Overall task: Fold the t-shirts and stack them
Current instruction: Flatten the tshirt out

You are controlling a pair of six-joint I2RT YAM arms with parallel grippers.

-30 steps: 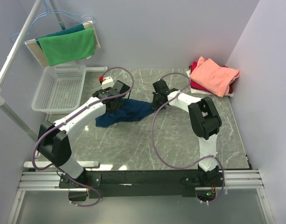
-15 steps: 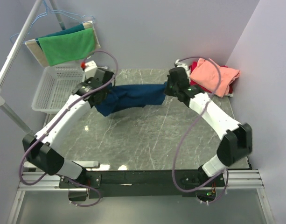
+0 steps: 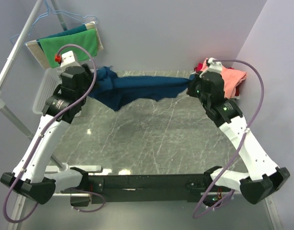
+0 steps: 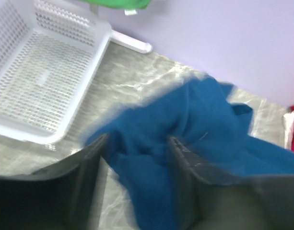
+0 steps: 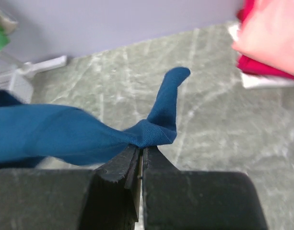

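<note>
Grey marble-patterned bench [image 3: 156,139], smooth and glossy, enclosed by plain lavender walls [image 3: 161,33] at the far and right sides. A black rail along the near edge carries the two white-and-black arms, each trailing a purple cable [image 3: 256,81].

Surroundings: a white plastic mesh basket [image 4: 36,76], rectangular with perforated floor and sides, stands off the far-left corner. Above it a bright green cloth [image 3: 70,48] hangs flat from a pale blue hanger [image 3: 41,19], beside a slanting white pole [image 3: 15,52]. At the far-right corner lies a folded stack: a salmon-pink t-shirt [image 3: 230,76] on top of a red t-shirt [image 5: 262,67], both soft, with rounded folds.

Task object: the dark navy-blue t-shirt [image 3: 142,86], soft cotton, stretched in the air as a crumpled band along the far edge of the bench, between the two hands. Its left part bunches and droops in loose folds; its right part narrows to a twisted point.

Left hand [image 4: 137,163]: fingers [image 4: 91,163] parted, bunched blue fabric between them; whether it is pinched cannot be told, as the view is blurred.

Right hand [image 5: 139,158]: jaws closed tight on a fold of the navy shirt, just beside the pink-and-red stack; a short tab of fabric stands up past the grip.
</note>
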